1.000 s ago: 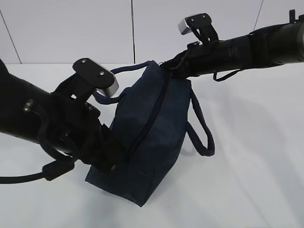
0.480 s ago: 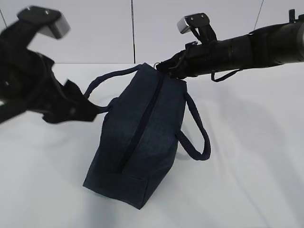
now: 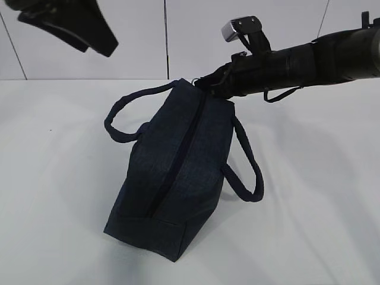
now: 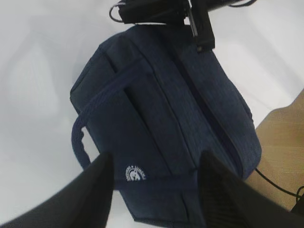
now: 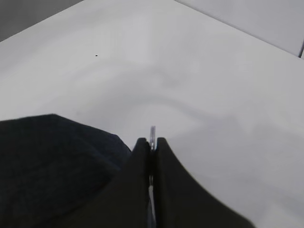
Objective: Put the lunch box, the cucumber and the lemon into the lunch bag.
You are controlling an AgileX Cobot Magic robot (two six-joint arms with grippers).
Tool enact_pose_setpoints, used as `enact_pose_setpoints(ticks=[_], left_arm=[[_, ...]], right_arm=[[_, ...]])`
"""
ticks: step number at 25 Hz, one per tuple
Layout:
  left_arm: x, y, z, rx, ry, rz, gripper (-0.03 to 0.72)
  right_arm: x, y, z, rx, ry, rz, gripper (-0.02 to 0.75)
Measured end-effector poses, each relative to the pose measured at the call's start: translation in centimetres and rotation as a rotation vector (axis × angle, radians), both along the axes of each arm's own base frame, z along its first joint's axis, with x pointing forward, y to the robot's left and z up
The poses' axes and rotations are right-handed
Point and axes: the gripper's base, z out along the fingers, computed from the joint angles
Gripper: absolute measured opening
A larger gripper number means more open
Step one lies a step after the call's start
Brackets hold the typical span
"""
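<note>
One lunch bag was seen, dark navy, standing on the table approx. at centre of the exterior view, its long axis running toward the camera. Two loop handles were counted: one handle drooping to the left side, the other handle hanging on the right. One zipper line was noted along the top, closed as far as could be seen. One small round white logo was visible on the bag's side in the left wrist view. No other loose objects were in view.

Two arms were counted. The right gripper was held at the bag's far top end; its fingers were pressed together on a thin metal piece, prob. the zipper ring pull, which stuck out just past the tips. The left gripper was raised well above and left of the bag, not touching it; its two fingers were spread wide apart w/ nothing between them, the bag being seen below through the gap.

The surface was a plain white tabletop, matte. Behind it a white panelled wall w/ dark vertical seams was seen. A strip of wood-coloured floor & a thin dark cable were noted beyond the table edge in the left wrist view.
</note>
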Motion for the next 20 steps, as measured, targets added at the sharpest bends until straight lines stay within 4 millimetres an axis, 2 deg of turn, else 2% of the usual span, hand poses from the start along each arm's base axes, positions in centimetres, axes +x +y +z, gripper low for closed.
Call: enact_pose_setpoints(ticks=[4,7,12,20], left_arm=[[2.9,-2.0,-1.7,-0.015,0.057,-0.013,0.41],[3.8,-3.5,-3.7,0.004,0.106,-0.039,0.411],[4.6,-5.1,-6.6,0.037,0.173,-0.065,0.411],[5.1,-5.5,-8.0,0.039,0.209,-0.066,0.411]], right_arm=[[0.0,0.0,0.0,0.002,0.002,0.002,0.001],[0.0,0.0,0.0,0.003,0.002,0.003,0.001],[0.0,0.0,0.0,0.005,0.004,0.004,0.001],[-0.1,0.1,0.0,0.007,0.005,0.007,0.001]])
